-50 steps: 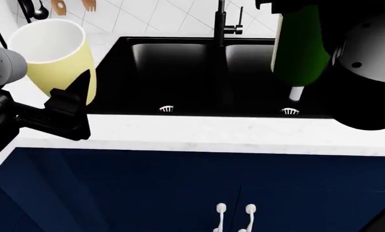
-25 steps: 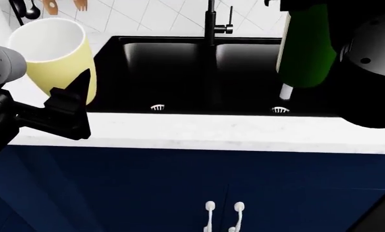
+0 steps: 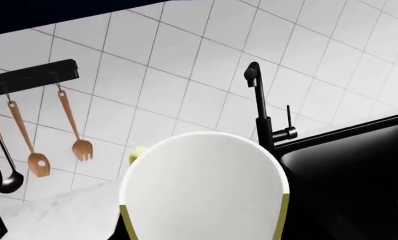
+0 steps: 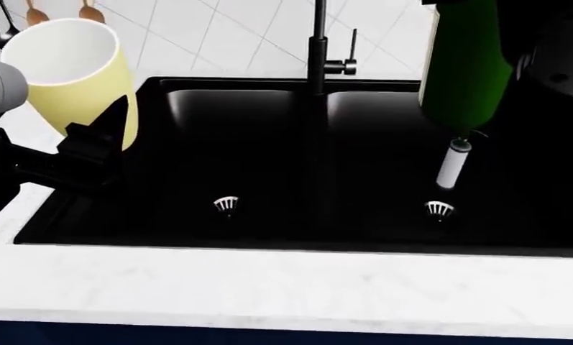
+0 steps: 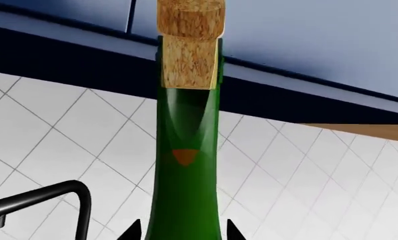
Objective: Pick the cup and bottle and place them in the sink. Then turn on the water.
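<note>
Holding the cup (image 4: 70, 72) upright in my left gripper (image 4: 99, 140), fingers clamped on its wall, I keep it above the left edge of the sink (image 4: 267, 129). My right gripper, mostly out of the head view, is closed around the bottle (image 4: 461, 68), which hangs above the right basin, beside the faucet (image 4: 321, 50). A small white cylinder (image 4: 452, 164) stands near the right drain.

No readable text, label or number anywhere.

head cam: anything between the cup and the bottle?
Only the black faucet, standing behind the sink divider, between cup and bottle; shows in head view.
</note>
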Available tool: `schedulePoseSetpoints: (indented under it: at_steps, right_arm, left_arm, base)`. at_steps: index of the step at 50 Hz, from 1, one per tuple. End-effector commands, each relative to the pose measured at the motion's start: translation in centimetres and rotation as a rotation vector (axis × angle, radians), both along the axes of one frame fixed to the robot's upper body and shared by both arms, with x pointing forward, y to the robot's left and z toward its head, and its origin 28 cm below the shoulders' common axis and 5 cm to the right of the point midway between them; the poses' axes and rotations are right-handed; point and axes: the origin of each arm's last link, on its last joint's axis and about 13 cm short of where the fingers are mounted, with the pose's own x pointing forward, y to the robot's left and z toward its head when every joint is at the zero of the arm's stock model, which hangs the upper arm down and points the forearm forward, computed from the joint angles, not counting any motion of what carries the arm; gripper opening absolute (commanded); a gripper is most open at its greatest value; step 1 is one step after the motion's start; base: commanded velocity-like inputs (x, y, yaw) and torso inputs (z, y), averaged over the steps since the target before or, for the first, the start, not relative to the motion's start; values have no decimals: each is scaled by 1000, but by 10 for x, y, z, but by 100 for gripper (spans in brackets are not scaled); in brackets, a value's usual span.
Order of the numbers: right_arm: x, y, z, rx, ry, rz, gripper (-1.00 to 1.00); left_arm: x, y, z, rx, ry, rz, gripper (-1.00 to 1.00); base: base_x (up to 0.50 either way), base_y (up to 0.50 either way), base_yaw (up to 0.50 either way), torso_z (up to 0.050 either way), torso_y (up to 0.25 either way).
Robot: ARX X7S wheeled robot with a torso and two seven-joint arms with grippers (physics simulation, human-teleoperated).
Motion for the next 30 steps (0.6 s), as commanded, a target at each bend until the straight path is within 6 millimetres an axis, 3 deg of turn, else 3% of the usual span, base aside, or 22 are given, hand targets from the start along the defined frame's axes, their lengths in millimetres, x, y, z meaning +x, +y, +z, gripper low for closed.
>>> schedulePoseSetpoints:
  at_steps: [1,30]
  right_arm:
    - [-2,-2,7,-10,-17,-25,-100]
    - [-10,-15,15,-79,26,-144,-100]
  left_arm:
    - [1,0,3,-12,-13,11,-100]
    - [0,-2,5,-6,-13,9,-100]
  base:
    - [-16,500,0,0,0]
    - [-16,500,0,0,3]
